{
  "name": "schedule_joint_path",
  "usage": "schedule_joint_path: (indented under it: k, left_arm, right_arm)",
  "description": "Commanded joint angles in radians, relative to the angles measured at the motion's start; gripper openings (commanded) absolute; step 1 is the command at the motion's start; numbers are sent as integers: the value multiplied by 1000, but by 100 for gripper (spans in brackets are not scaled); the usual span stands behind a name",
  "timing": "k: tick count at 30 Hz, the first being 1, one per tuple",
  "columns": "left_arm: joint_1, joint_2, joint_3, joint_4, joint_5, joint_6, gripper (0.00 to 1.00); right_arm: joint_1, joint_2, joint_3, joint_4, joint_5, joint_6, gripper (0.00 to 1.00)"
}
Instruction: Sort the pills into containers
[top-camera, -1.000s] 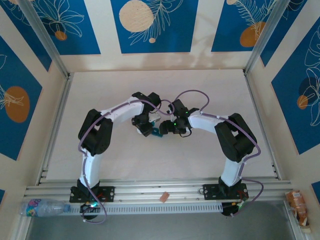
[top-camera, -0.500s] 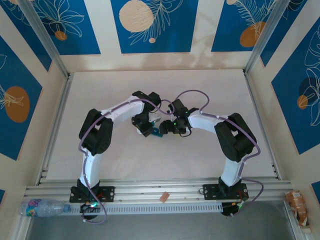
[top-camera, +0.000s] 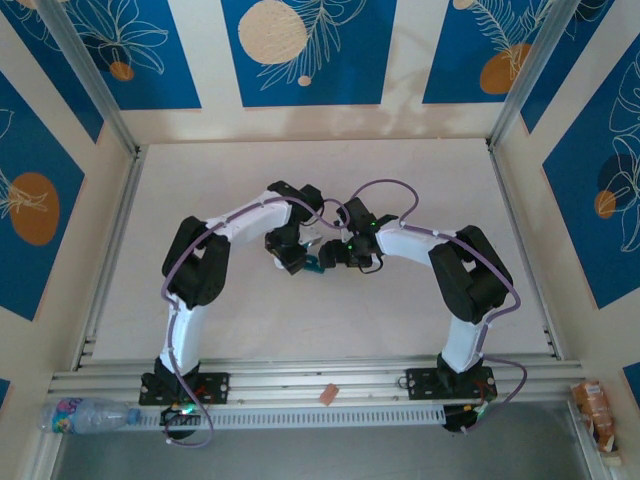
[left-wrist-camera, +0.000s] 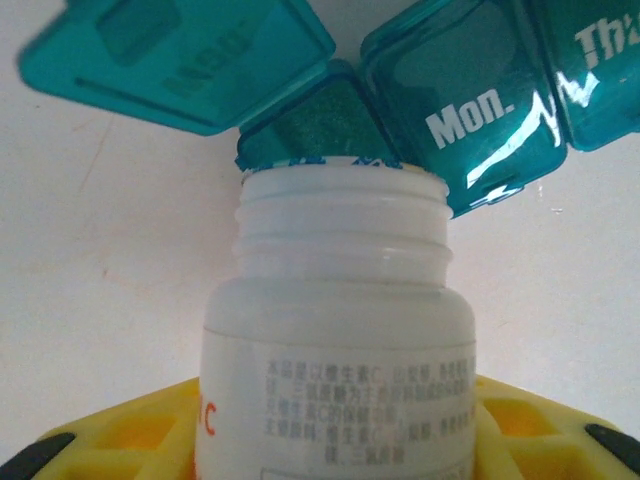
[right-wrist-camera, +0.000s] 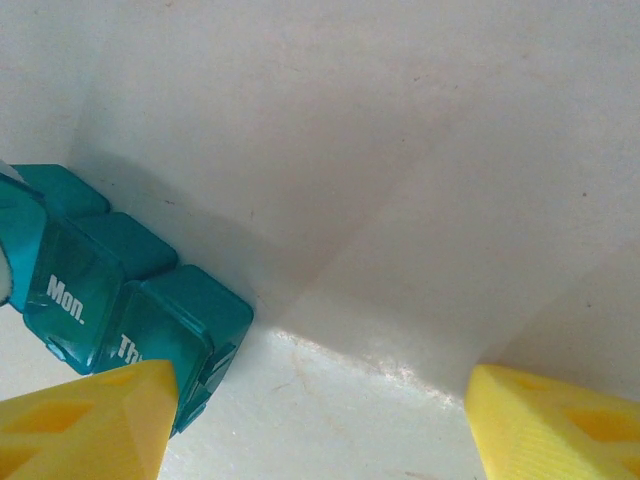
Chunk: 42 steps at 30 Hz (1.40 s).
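Observation:
My left gripper (left-wrist-camera: 336, 432) is shut on a small white bottle (left-wrist-camera: 340, 330) with no cap, gripped between its yellow fingers (left-wrist-camera: 120, 435). The bottle's mouth points at the open end compartment (left-wrist-camera: 318, 122) of the teal pill box (left-wrist-camera: 480, 100), whose lid (left-wrist-camera: 180, 60) is flipped back. The "Mon." lid and the one beside it are closed. No pills can be seen; they are hidden. My right gripper (right-wrist-camera: 320, 420) stands open, its left finger (right-wrist-camera: 90, 415) against the pill box (right-wrist-camera: 130, 290) at its far end. Both grippers (top-camera: 292, 258) (top-camera: 332, 256) meet over the pill box (top-camera: 313, 265) at mid-table.
A plastic water bottle (top-camera: 90, 412) lies at the near left by the rail, and a snack packet (top-camera: 597, 408) at the near right. A small orange scrap (top-camera: 326, 394) sits on the front rail. Aluminium posts and patterned walls bound the white table (top-camera: 420, 180).
The left arm's elbow has shifted slightly to the right. Grippers, bottle and pill box stay where they were.

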Motion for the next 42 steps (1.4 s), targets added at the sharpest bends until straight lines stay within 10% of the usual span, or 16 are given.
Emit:
schedule_joint_path:
  k: [1,42]
  left_arm:
    - [-8,19,40,-58,-12,-3,0]
    - [10,-70,-70,110,80,-112,0]
  right_arm:
    - [3,24,10,-11,-8,9,77]
    - [-8,-43,-39,17,-42,16,75]
